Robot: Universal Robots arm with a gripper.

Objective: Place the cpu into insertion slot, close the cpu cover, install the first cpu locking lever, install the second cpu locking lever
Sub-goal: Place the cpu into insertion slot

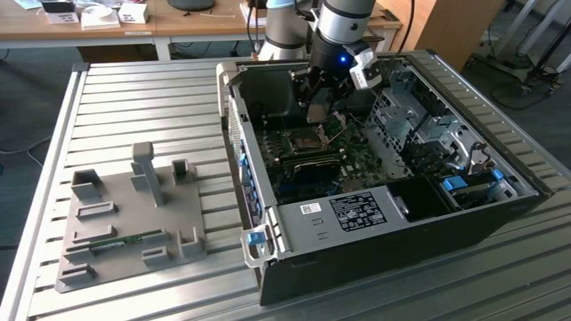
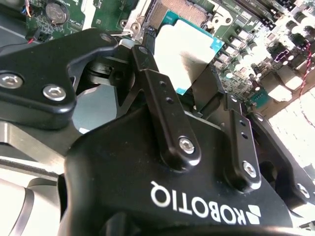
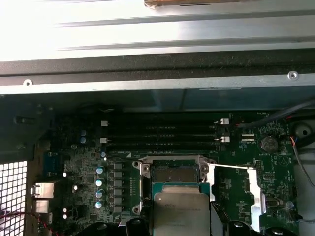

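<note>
Black jaws grip the cpu (image 2: pixel 184 51) by its edges, close over the insertion slot (image 3: pixel 174 173) on the motherboard (image 3: pixel 88 162)

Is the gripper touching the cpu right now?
Touching. In the second wrist view the gripper clamps the cpu, with a finger pressed against each opposite edge.

The cpu (image 3: pixel 181 214) partly covers the open insertion slot (image 3: pixel 173 172).
</note>
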